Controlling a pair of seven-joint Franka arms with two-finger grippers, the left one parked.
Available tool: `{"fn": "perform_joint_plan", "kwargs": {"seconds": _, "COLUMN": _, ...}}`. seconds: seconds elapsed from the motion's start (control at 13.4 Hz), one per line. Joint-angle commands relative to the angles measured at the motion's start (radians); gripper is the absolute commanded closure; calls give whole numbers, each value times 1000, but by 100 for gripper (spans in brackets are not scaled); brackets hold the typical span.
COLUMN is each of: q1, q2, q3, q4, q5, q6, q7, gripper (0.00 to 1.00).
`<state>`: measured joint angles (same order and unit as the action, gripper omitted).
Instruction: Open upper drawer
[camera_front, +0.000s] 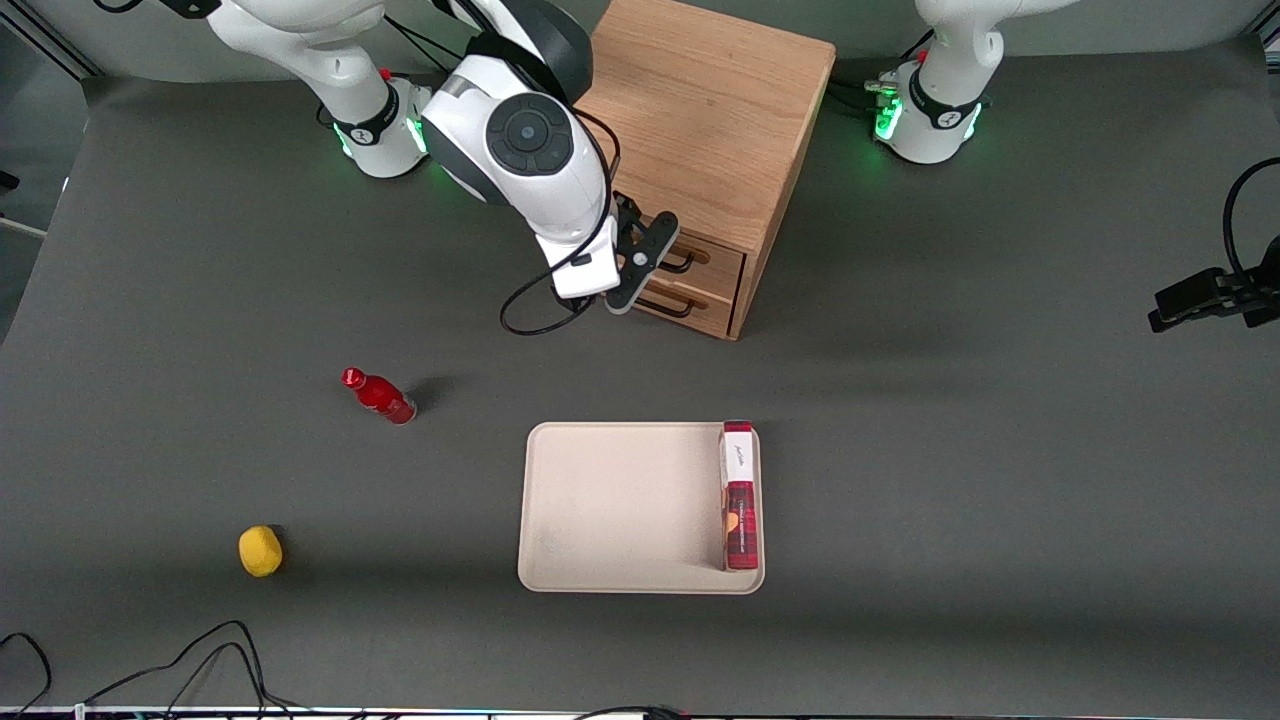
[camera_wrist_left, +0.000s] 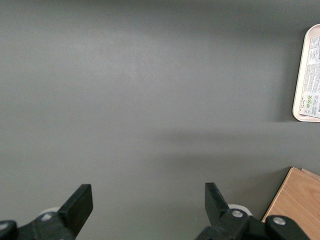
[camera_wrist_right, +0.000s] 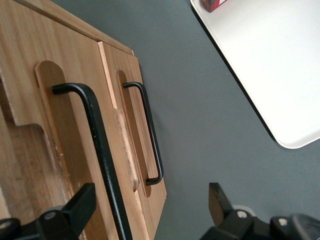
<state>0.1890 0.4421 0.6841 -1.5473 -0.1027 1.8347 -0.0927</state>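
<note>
The upper drawer (camera_wrist_right: 55, 145) sits shut, topmost of two fronts in the oak cabinet (camera_front: 700, 110) between the arm bases, its black bar handle (camera_wrist_right: 97, 150) standing proud of the wood; that rigid wire bar looks the place to take hold, and the light drawer should slide out with a straight, steady pull. The gripper (camera_front: 640, 265) hangs short of the drawer fronts, jaws spread wide with the bar not yet between them, nothing clamped yet. The lower drawer (camera_wrist_right: 145, 135) lies just beneath. Nearer the camera sit a beige tray (camera_front: 620, 500) carrying a red box (camera_front: 739, 500), a red bottle (camera_front: 380, 397) and a yellow lemon (camera_front: 260, 551)
</note>
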Motion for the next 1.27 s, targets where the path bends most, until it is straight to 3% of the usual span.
{"fn": "perform_joint_plan", "kwargs": {"seconds": 0.0, "q1": 13, "q2": 15, "q3": -6, "q4": 7, "q5": -23, "q6": 18, "q7": -15, "gripper": 0}}
{"fn": "perform_joint_plan", "kwargs": {"seconds": 0.82, "q1": 38, "q2": 61, "q3": -8, "q4": 6, "q5": -43, "q6": 81, "q7": -15, "gripper": 0}}
{"fn": "perform_joint_plan", "kwargs": {"seconds": 1.19, "q1": 36, "q2": 87, "q3": -6, "q4": 6, "q5": -89, "q6": 107, "q7": -16, "gripper": 0}}
